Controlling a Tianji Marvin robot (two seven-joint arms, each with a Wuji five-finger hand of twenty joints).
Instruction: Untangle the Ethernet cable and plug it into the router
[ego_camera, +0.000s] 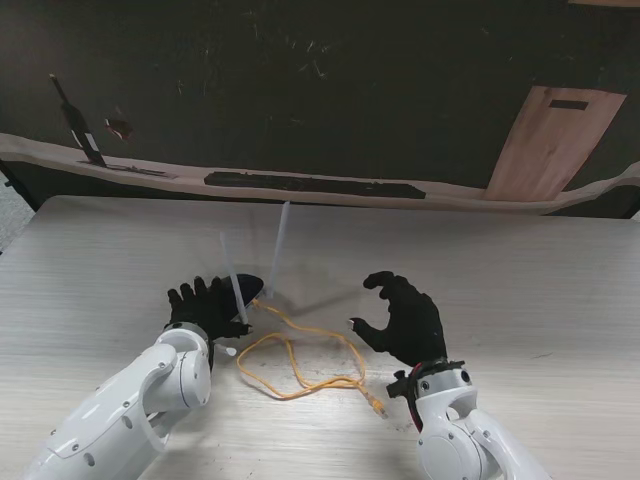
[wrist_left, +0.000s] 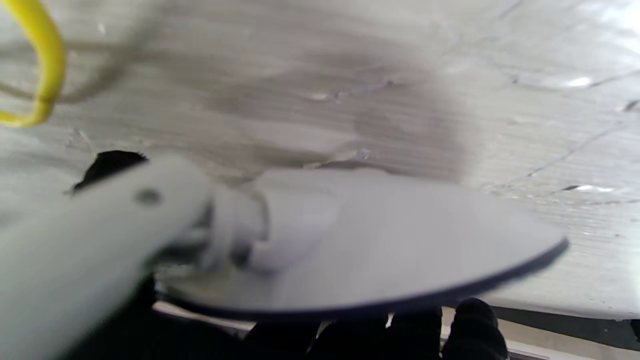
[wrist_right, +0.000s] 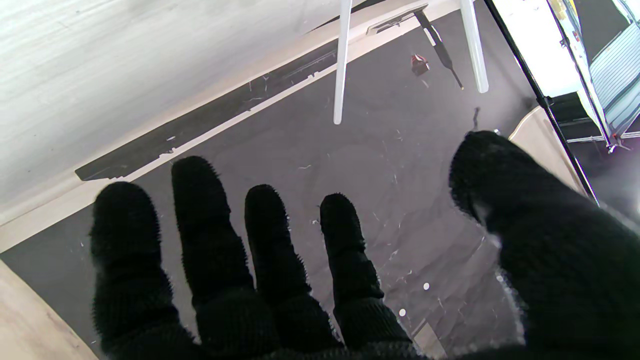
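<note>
Pale wood surface (ego_camera: 520, 290) carries a yellow cable (ego_camera: 300, 365), looped and unplugged. My left hand (ego_camera: 205, 305) is open beside the router (ego_camera: 245, 285); my right hand (ego_camera: 405, 320) hangs released, so plugging remains.

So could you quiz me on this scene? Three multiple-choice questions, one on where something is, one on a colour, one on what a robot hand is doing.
1. Where does the cable lie on the table?
A. between the two robot hands
B. at the far edge
C. off on the floor

2. What colour is the cable?
A. blue
B. yellow
C. black

3. What is the right robot hand doing?
A. gripping the cable
B. pressing the router
C. open, holding nothing

Answers: 1 A, the loop lies between the left robot hand and the right one. 2 B, it shows yellow in the stand view and the left wrist view. 3 C, its fingers are spread with nothing between them; the left one is open beside the router.
</note>
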